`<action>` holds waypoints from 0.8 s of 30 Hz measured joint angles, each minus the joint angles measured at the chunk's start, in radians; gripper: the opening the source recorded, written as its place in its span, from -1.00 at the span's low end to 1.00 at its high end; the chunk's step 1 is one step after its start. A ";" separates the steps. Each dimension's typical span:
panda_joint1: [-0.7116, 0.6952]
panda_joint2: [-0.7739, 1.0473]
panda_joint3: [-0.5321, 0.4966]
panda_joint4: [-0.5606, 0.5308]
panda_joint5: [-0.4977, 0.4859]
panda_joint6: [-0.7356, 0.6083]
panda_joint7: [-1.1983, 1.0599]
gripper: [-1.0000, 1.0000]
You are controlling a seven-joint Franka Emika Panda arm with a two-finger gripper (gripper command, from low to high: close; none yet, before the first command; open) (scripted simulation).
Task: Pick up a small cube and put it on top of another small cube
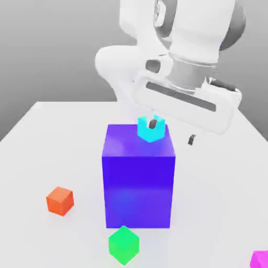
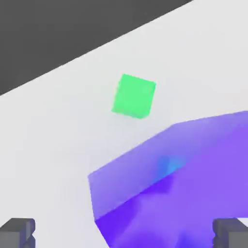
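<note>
Cyan cube [image 1: 151, 130] sits on the top of the big blue block [image 1: 138, 183], at its one-o'clock corner. Gripper [image 1: 172, 132] just above it, fingers [image 2: 18, 231] spread wide, gripping nothing; looks like a release. Green cube [image 1: 124, 244] on the table [image 1: 31, 136] at six o'clock of the block; orange cube [image 1: 60, 201] at eight.

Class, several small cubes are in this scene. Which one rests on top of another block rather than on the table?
The cyan cube: it sits atop the large blue block, while the orange cube and green cube lie on the table.
</note>
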 joint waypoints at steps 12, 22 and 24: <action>0.059 0.442 0.056 0.228 -0.237 0.161 0.047 1.00; 0.157 0.782 0.050 0.413 -0.350 0.315 0.028 1.00; 0.184 0.852 0.025 0.441 -0.382 0.358 0.042 1.00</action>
